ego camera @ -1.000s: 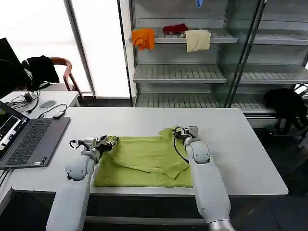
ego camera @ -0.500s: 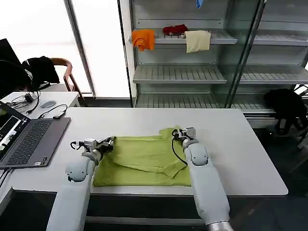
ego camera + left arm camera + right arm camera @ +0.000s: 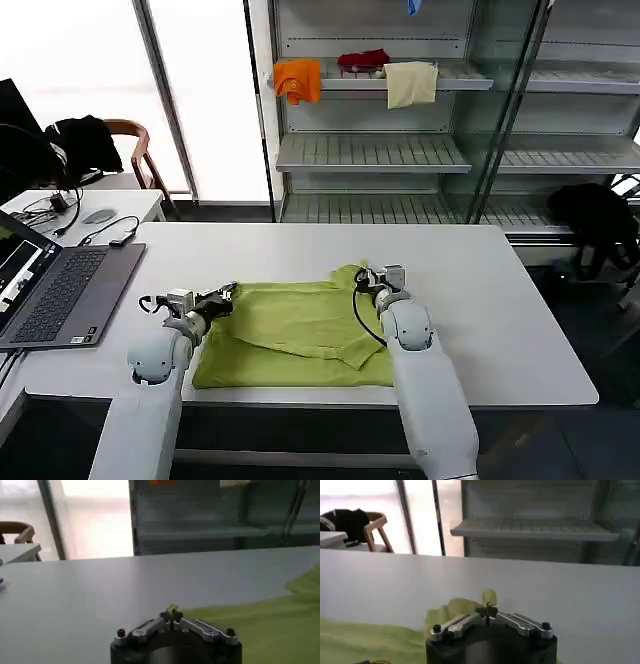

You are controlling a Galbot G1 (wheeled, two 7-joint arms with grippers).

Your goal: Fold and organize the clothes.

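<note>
The clothes, a lime-green T-shirt [image 3: 300,330], lie partly folded on the white table [image 3: 480,300] in front of me. My left gripper [image 3: 226,294] is at the shirt's far left corner, shut on a pinch of green fabric [image 3: 172,611]. At the far right corner, my right gripper [image 3: 372,276] is shut on a fold of the same cloth [image 3: 489,598]. In the left wrist view the shirt [image 3: 270,625] spreads off to one side. In the right wrist view the shirt [image 3: 365,640] bunches beside the jaws.
An open laptop [image 3: 55,290] sits on the table's left side, with cables [image 3: 110,232] behind it. Shelving [image 3: 400,150] stands beyond the table, holding orange [image 3: 298,80], red [image 3: 364,60] and cream [image 3: 411,84] cloths. A chair [image 3: 130,150] with a black garment is at far left.
Both grippers have drawn slightly toward me and leftward with the shirt's far edge held; the shirt has shifted a little the same way.
</note>
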